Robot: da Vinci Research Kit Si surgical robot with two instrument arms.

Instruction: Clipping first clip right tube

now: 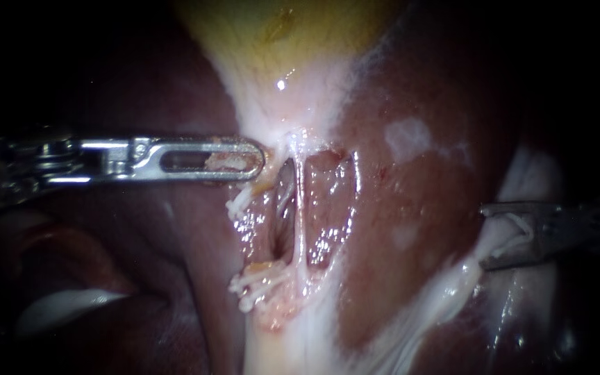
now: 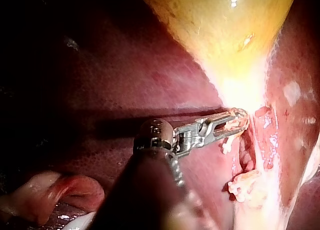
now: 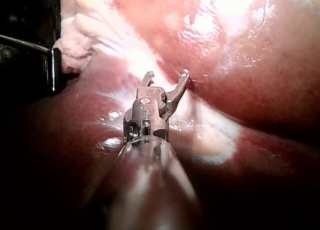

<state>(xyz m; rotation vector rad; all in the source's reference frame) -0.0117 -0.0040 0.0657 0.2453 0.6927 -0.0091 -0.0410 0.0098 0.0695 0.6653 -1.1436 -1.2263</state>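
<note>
Slippage looms: if the left instrument [image 1: 255,163], claw seemingly pinching the gallbladder [image 1: 279,28], lets go, the tubes [image 1: 298,215] may slacken before the right instrument [image 1: 487,236], claw spread, reaches them.

Gallbladder [image 1: 279,28], top centre: we see yellow-olive with darker flecks
Liver [image 1: 411,208]: we see dark red-brown with pale patches
Tubes [image 1: 298,208]: white, glistening
Left instrument [image 1: 258,161]: silver

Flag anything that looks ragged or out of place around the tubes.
White clips stick out on the stumps of the cut left tube, and tissue scraps cling to the tip of the left instrument. No clip shows on the right tube.
</note>
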